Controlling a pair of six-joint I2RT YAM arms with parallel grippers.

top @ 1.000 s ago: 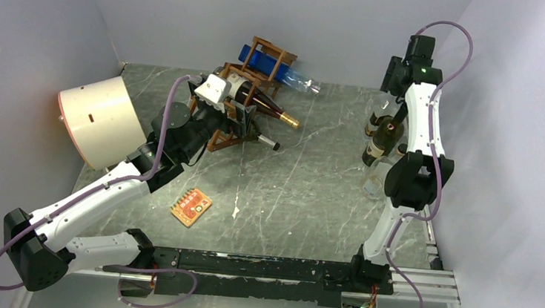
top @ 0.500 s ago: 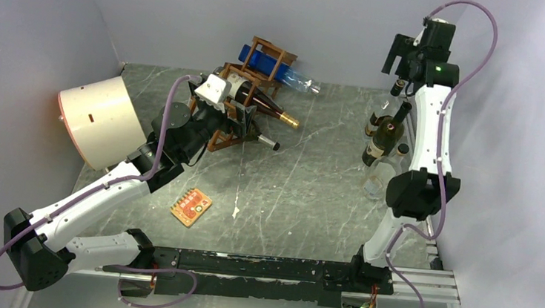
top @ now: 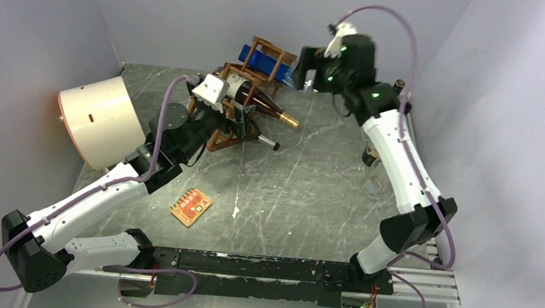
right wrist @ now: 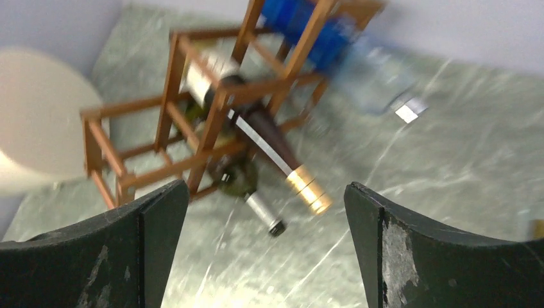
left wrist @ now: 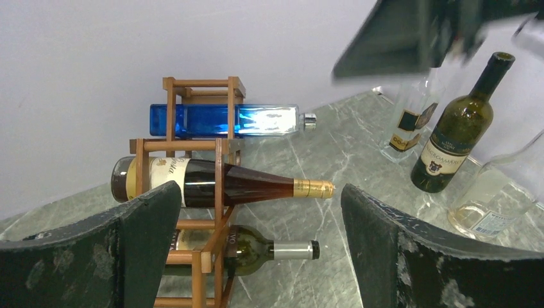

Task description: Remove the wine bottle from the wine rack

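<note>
Cream drum [top: 101, 120]: lies on its side, well to the left of the left gripper and back along its arm.
Orange card [top: 191, 206]: flat on the table behind the left gripper, beside that arm's forearm.
Left gripper [left wrist: 260, 212]: released, fingers spread wide with nothing between them. It faces the side of the rack from close by, and in its own wrist view it touches no bar or bottle.
Wine rack [left wrist: 219, 154]: reddish-brown bars in stepped open cells, straight ahead of the left gripper and ahead of and below the right gripper. Three bottles lie in it, one on each tier.
Wine bottle [left wrist: 256, 185]: dark glass with a cream label and a gold foil neck. It lies in the middle tier, dead ahead of the left gripper's gap, with its neck sticking out toward that gripper's right finger.
Blue bottle [left wrist: 199, 120]: in the top tier, above the wine bottle and farther from the left gripper, cap pointing the same way.
Green bottle [left wrist: 256, 249]: in the lowest tier with a silver neck, low in the left gripper's gap.
Right gripper [right wrist: 266, 192]: released, fingers wide apart and empty. It is up over the table, apart from the rack, looking down on the bottle necks. Its view is blurred.
Standing bottles [left wrist: 459, 128]: grouped ahead and to the right of the left gripper, under the right arm in the top view.
</note>
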